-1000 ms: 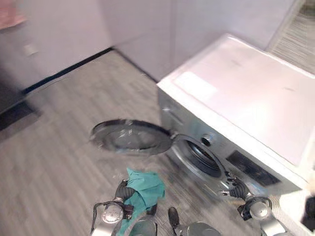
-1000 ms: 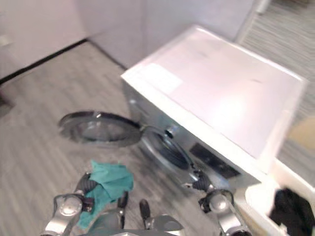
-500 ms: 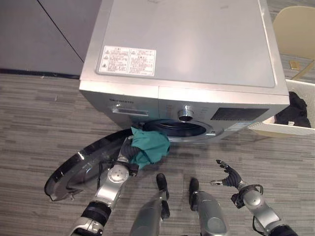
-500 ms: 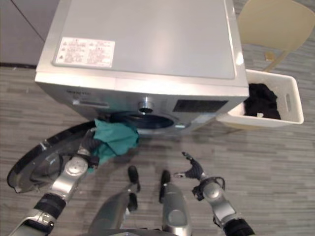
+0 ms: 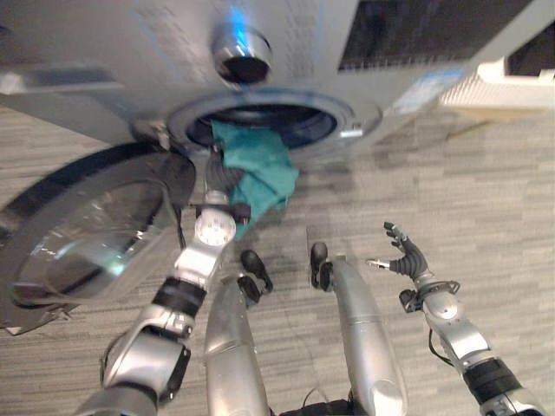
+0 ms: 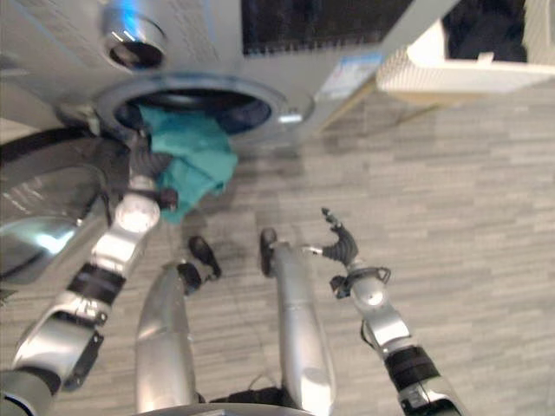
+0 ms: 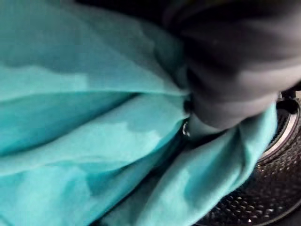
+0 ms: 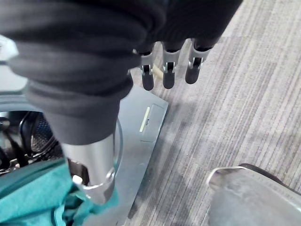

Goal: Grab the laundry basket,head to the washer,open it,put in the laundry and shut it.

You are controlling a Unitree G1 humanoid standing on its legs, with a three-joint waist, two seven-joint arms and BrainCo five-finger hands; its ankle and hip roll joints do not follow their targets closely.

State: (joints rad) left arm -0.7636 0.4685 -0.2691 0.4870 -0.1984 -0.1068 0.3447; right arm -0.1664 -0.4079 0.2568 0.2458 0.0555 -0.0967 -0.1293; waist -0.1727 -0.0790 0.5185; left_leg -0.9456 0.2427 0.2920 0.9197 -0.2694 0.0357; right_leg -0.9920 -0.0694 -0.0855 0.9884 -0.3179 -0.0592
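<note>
One teal garment (image 5: 256, 169) sits bunched in your left hand (image 5: 224, 178), fingers curled round it, at the washer's drum mouth (image 5: 295, 124). Loading step: push deeper, then let go. Right hand (image 5: 406, 257) hangs spread, empty.

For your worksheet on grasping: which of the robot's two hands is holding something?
The left hand, at the washer opening, grips the teal cloth. The right hand hangs open over the floor, holding nothing.

Grey striped floor (image 5: 486, 199) bears the washer (image 5: 286, 52) and white basket (image 6: 460, 74)
</note>
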